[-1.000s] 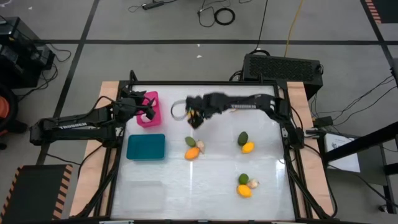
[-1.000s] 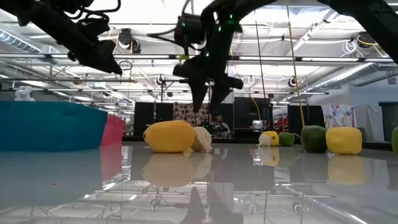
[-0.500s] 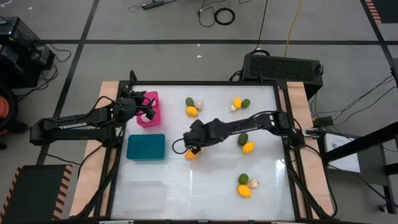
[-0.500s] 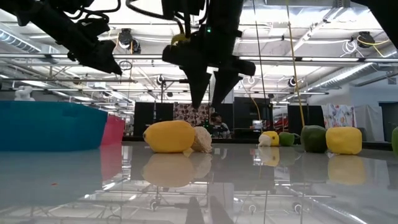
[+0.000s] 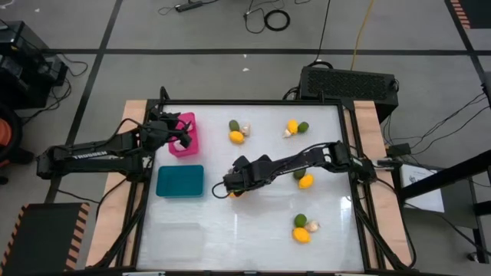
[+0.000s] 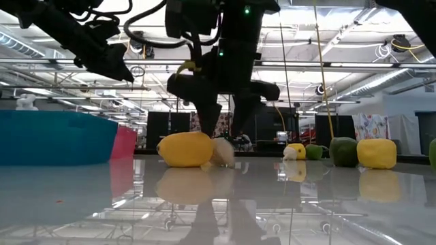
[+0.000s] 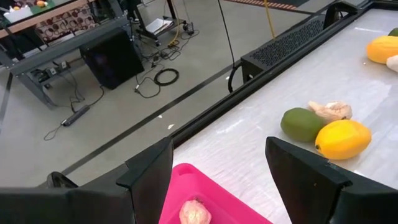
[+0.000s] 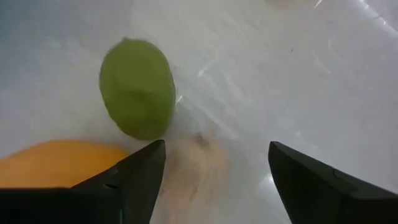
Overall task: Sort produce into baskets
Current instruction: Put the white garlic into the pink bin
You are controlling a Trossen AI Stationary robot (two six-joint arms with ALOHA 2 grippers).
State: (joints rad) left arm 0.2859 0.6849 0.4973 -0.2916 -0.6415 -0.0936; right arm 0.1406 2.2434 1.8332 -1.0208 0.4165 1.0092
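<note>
Right gripper (image 5: 232, 186) is low over the middle of the white tabletop (image 5: 253, 230), fingers spread wide around a little cluster there: a yellow-orange oval toy fruit (image 6: 185, 149), a pale garlic-like bulb (image 6: 223, 152) touching it, and a dark green oval (image 8: 137, 87) that I only get from the wrist camera. From what I see it isn't gripping anything, the jaws just straddle the bulb. Left gripper (image 5: 175, 132) hangs above the bright pink plastic bin (image 5: 186, 138) near the far left corner, fingers open too, nothing in them. One pale bulb (image 7: 194, 213) already sits inside that bin. Teal blue bin (image 5: 180, 181) is right beside the pink one, toward the near edge. Other produce clusters sit along the far edge (image 5: 238, 132), near the right edge (image 5: 305, 181) and toward the near right corner (image 5: 303, 230).
</note>
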